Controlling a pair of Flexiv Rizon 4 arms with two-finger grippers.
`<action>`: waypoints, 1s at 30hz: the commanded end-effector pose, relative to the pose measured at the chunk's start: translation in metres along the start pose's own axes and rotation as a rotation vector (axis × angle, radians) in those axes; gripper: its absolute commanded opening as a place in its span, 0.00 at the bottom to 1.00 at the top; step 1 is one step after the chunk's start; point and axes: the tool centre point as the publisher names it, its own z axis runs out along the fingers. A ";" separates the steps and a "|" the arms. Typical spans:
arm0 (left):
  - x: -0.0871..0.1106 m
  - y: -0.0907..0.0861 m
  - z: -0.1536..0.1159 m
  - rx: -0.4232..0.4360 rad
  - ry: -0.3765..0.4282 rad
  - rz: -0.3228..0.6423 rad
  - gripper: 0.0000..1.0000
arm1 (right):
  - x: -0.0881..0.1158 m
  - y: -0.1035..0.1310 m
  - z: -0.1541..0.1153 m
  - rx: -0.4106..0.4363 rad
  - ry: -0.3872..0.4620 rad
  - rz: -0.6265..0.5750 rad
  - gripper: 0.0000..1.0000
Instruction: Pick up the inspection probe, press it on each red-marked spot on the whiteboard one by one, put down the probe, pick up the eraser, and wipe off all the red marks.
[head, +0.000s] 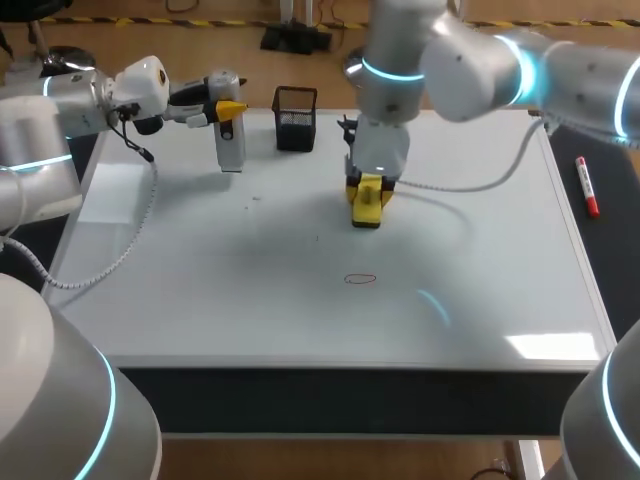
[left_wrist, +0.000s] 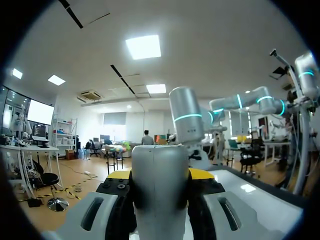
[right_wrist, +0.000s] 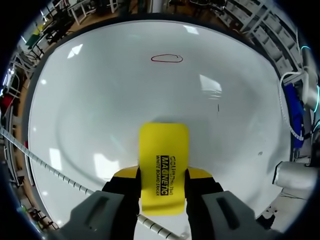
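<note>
Right pincer is clenched on the yellow eraser, one finger on each long side. The eraser points down at the whiteboard, roughly mid-board and slightly to the far side. Can't tell whether it touches the surface. One red mark, a thin oval outline, sits on the board ahead of the eraser, on the near side and well apart from it.

Left pincer is at the far left of the table, grasping the white inspection probe. The probe hangs upright, tip down over the far-left part of the board; can't tell if there is contact. In the left wrist view the probe body fills the gap between both yellow tips.

A black mesh pen holder stands at the far edge, between the two pincers. A red marker lies at the right edge, just beside the board. The left arm's cable drapes across the board's left side.
</note>
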 end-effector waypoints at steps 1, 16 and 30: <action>0.002 0.000 0.001 0.002 -0.007 0.004 0.00 | 0.014 -0.003 0.016 -0.008 0.002 0.004 0.00; 0.002 0.000 0.001 0.002 -0.007 0.004 0.00 | 0.048 0.002 0.018 -0.027 0.028 0.058 0.00; 0.002 0.000 0.001 0.002 -0.007 0.004 0.00 | 0.048 -0.004 -0.031 0.062 0.053 0.038 0.00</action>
